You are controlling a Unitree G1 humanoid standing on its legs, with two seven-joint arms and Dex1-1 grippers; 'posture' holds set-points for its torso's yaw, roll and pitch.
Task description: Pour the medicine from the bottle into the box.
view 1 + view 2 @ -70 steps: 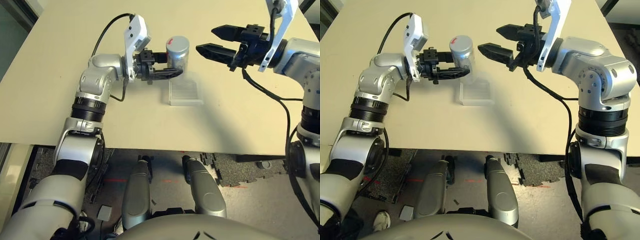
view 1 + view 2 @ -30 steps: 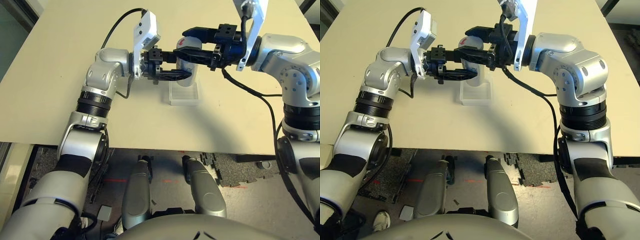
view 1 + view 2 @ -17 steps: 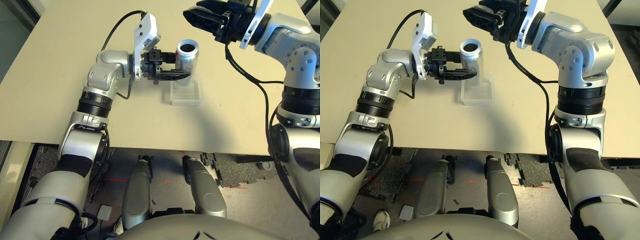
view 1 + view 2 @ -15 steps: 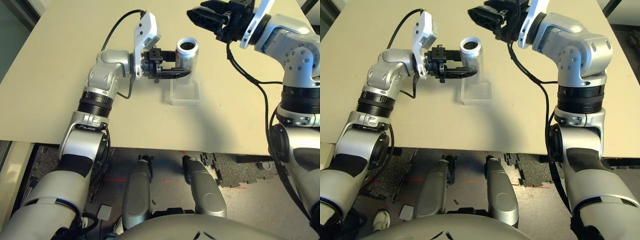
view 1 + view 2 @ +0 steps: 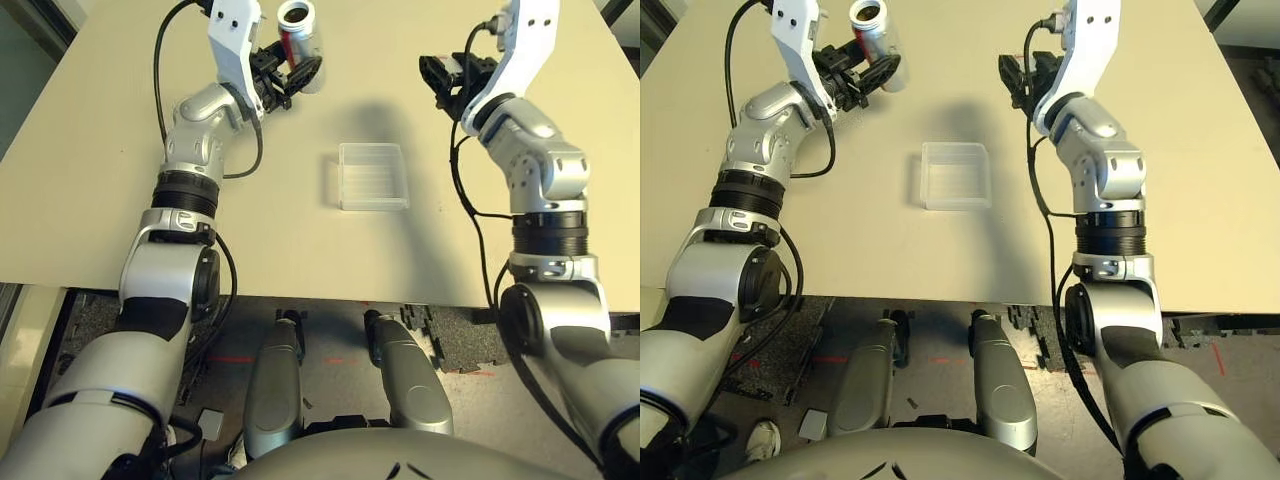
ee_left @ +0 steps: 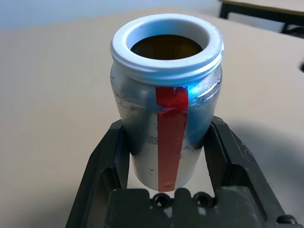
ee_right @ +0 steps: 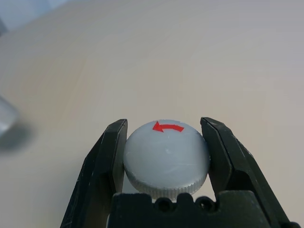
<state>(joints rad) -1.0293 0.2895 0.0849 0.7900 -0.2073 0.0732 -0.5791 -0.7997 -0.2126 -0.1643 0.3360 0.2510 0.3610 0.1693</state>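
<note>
Gripping bottle point(image 6: 166, 114), mouth upward

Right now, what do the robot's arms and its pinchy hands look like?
Both arms are shiny silver metal with round joints and black ribbed rings. Thin black cables loop along them. Near each wrist sits a flat white plate. The left gripper and right gripper each have two chunky black fingers with small screws at the base.
</note>
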